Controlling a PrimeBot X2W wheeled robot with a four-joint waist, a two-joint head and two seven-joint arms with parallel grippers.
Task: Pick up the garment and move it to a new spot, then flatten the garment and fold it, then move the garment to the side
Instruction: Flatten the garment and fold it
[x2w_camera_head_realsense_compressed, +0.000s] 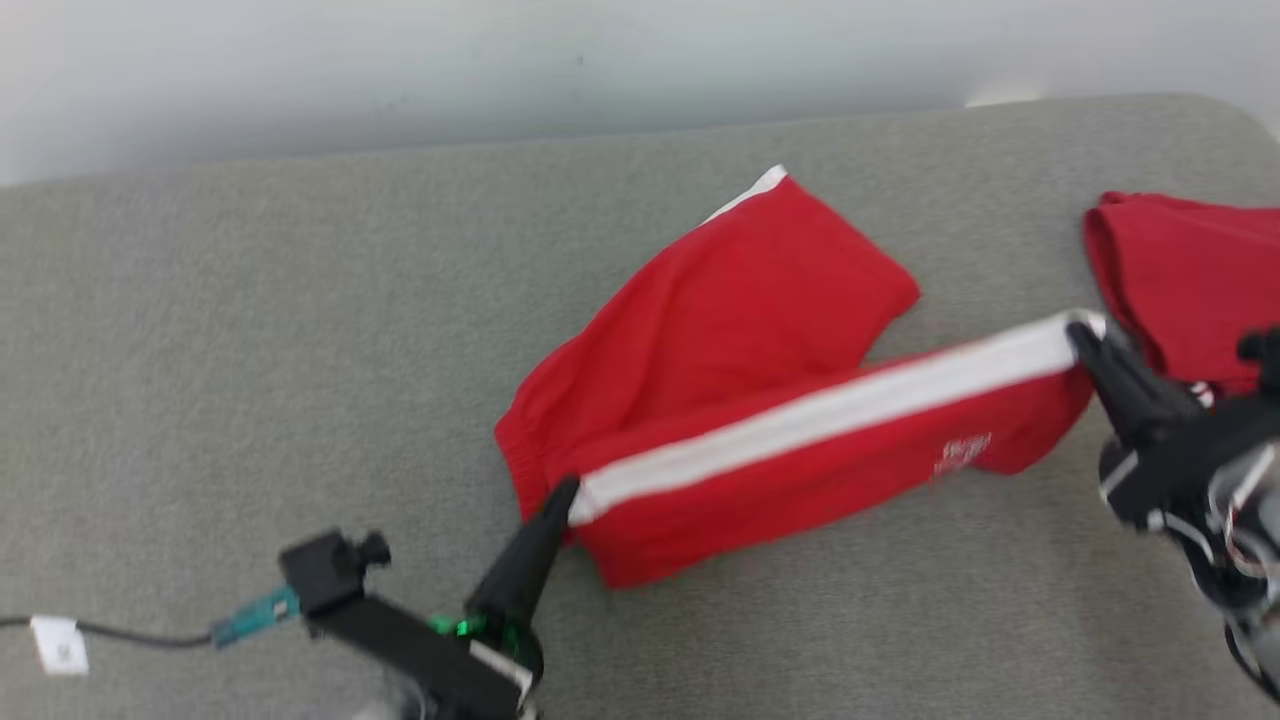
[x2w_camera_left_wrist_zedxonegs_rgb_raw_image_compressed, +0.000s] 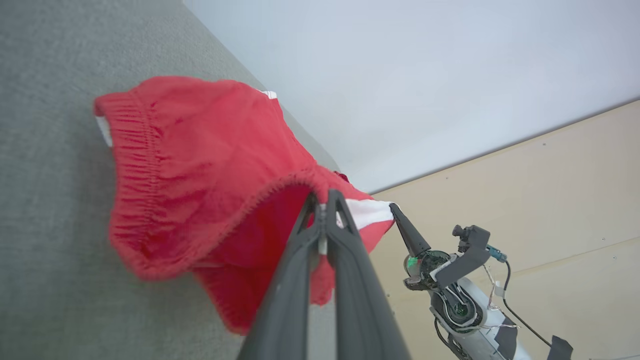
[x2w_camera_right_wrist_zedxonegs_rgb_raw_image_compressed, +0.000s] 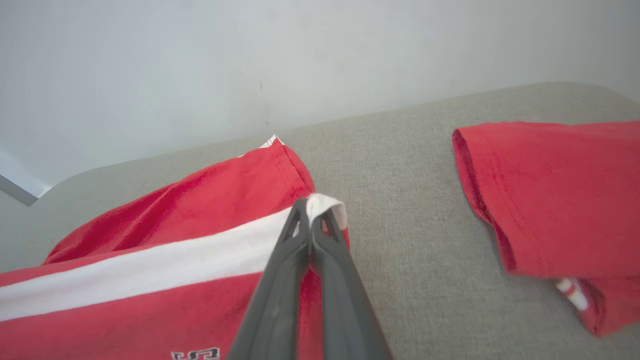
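"Two grippers in view, then. What are their fingers doing?"
"Both pairs are pressed together on one garment, red shorts with a white side stripe. The left gripper pinches the gathered waistband at seven o'clock in the head view. The right gripper pinches the stripe's hem end at three o'clock."
"Where do the shorts lie?"
"Near the middle of a grey padded surface. The striped edge is stretched taut between the grippers, and the other leg lies flat toward twelve o'clock."
"Anything hard to make out?"
"White lettering near the hem is too blurred to read. A second red garment at two o'clock is cut off by the edge. A cable with a white tag exits at eight o'clock."
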